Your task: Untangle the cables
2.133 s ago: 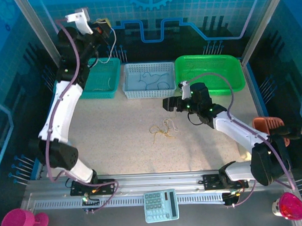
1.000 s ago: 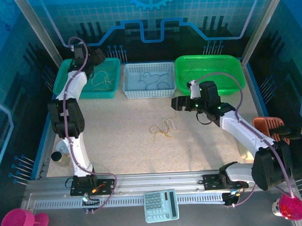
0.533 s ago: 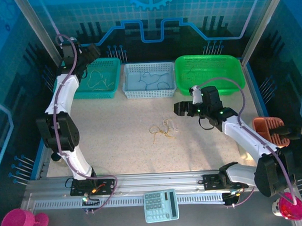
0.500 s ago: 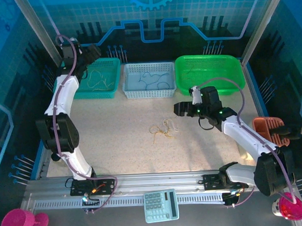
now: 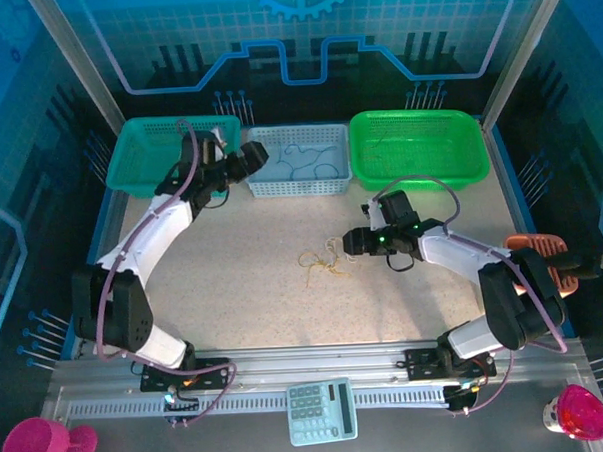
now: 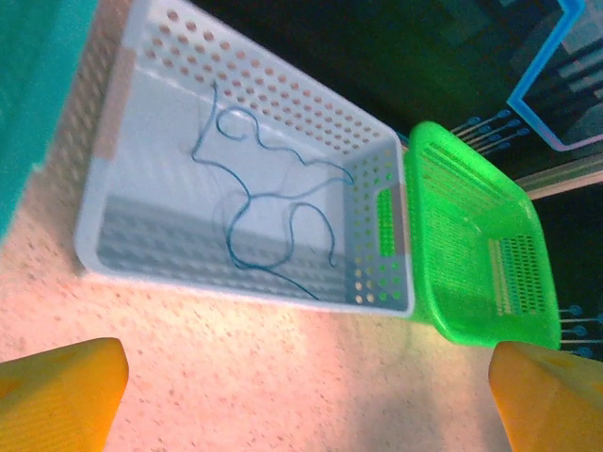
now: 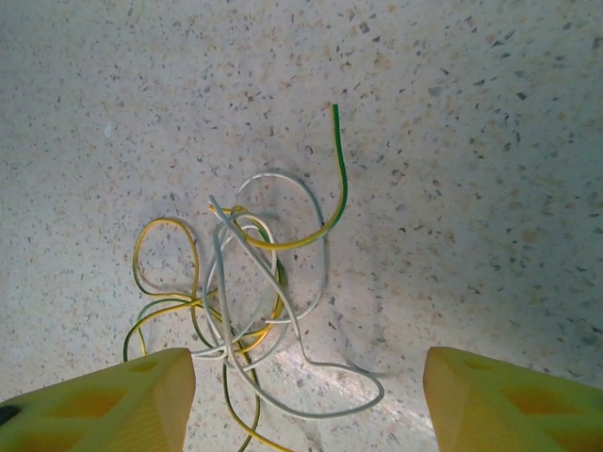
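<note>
Top external: cables [image 5: 326, 257] lie as one small curly clump, cream-yellow and pale, near the middle of the table [image 5: 234, 289]. Single strands are too fine to separate. Right gripper [image 5: 350, 240] is just right of the clump. Left gripper [image 5: 243, 160] is at the left end of the white basket [image 5: 298, 190], jaws hard to read.

Left wrist: left gripper [image 6: 301, 395] spread wide, nothing between. Thin blue wire [image 6: 264, 198] loops inside the white basket [image 6: 188, 259].

Right wrist: right gripper [image 7: 301, 395] spread, fingertips either side of the clump's near part; contact unclear. Yellow, whitish and green-tipped strands [image 7: 250, 292] interloop; lower ends are cut off by the frame.
</note>
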